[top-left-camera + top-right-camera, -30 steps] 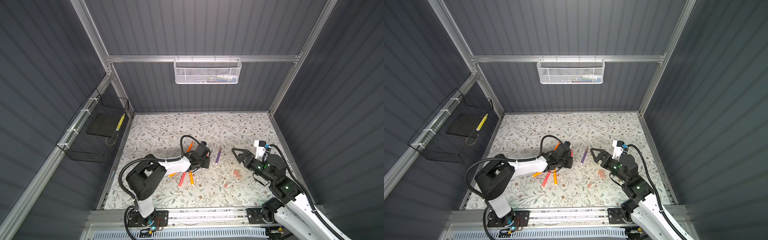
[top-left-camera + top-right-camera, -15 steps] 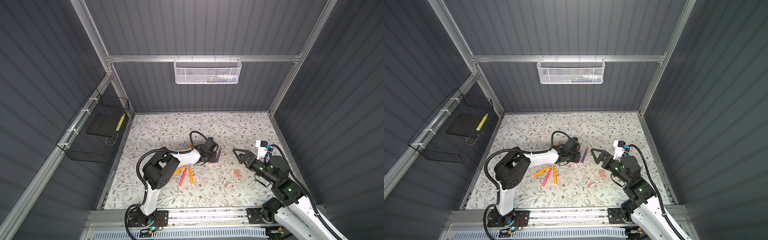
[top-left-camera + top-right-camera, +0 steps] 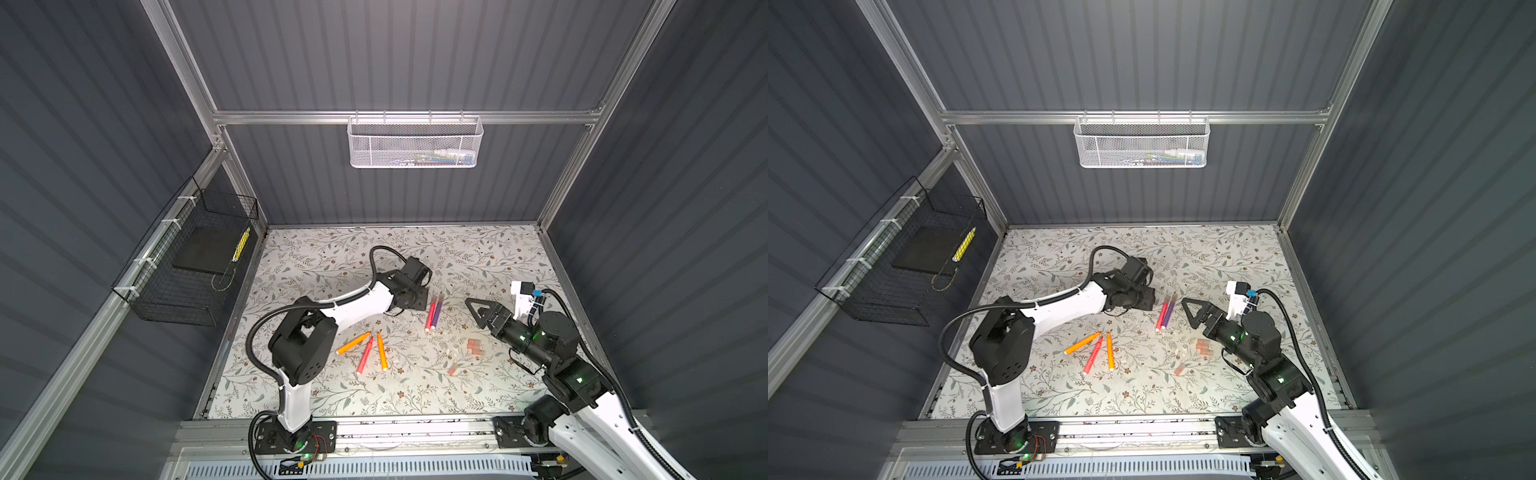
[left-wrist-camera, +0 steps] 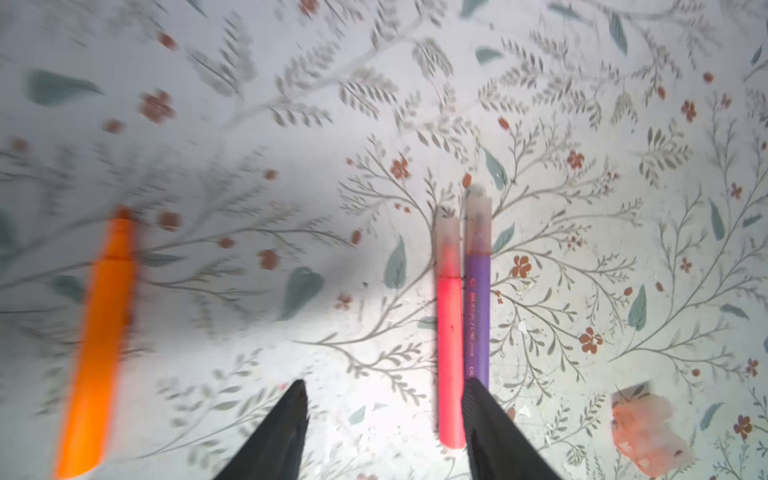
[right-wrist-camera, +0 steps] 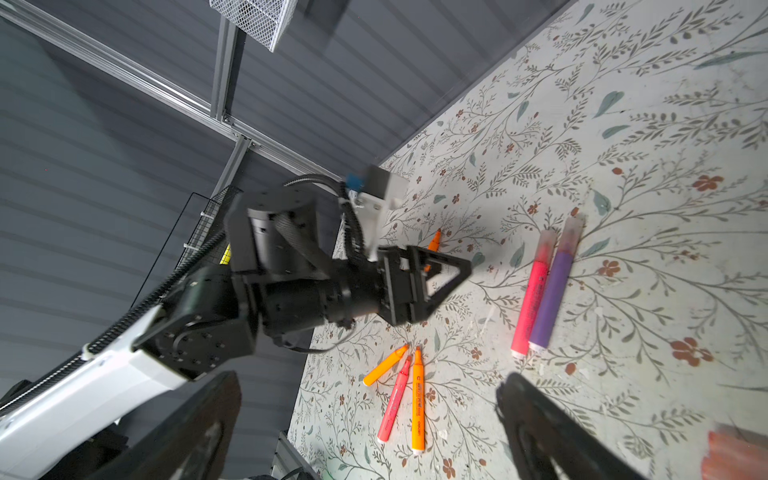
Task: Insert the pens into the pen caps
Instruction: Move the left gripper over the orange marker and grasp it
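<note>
Pink pen (image 4: 450, 332) and purple pen (image 4: 477, 307) point capped ends away from the released left gripper (image 4: 385, 381), caps (image 4: 447, 235) clear only in wrist views; right gripper (image 3: 473, 305) gapes

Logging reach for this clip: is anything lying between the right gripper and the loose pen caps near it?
Nothing visible does. The pen caps lie on the table close to the right gripper, whose jaws stand open and empty. The two capped pens lie apart, toward the left gripper.
</note>
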`<state>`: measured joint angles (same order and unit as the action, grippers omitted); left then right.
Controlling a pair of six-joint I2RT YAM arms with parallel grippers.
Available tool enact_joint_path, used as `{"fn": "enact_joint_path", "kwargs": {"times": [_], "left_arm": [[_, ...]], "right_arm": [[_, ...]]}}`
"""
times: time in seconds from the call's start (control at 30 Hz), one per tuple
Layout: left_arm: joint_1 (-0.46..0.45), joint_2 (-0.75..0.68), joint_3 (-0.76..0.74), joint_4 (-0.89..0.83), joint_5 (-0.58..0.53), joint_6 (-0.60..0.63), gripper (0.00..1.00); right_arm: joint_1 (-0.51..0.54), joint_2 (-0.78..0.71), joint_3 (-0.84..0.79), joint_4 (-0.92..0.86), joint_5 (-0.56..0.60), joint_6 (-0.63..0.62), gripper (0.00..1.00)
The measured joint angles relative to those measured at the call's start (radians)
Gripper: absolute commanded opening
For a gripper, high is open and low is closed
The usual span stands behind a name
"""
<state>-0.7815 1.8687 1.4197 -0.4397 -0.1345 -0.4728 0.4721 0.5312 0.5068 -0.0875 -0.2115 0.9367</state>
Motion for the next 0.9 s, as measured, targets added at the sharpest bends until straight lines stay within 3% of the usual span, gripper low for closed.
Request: {"fn": "enact_joint_path", "kwargs": {"times": [0.17, 0.33, 0.47, 0.67, 0.9], "left_arm": [[0.099, -0.180, -0.033, -0.073, -0.108, 0.037, 0.62], [0.249, -0.306, -0.263, -0.002, -0.154, 0.071, 0.62], [0.285, -0.267, -0.380, 0.029, -0.132, 0.092, 0.59], [0.279, -0.127, -0.361, 0.046, -0.039, 0.104, 0.56], [0.279, -0.076, -0.334, 0.051, 0.005, 0.108, 0.56]], "right_arm": [[-0.004, 0.002, 0.000, -0.004, 0.008, -0.019, 0.99], [-0.008, 0.029, 0.000, -0.003, 0.010, -0.029, 0.99], [-0.010, 0.059, 0.000, 0.001, 0.010, -0.029, 0.99], [-0.013, 0.116, 0.000, 0.029, 0.010, -0.037, 0.99], [-0.024, 0.198, 0.000, 0.051, -0.002, -0.052, 0.99]]}}
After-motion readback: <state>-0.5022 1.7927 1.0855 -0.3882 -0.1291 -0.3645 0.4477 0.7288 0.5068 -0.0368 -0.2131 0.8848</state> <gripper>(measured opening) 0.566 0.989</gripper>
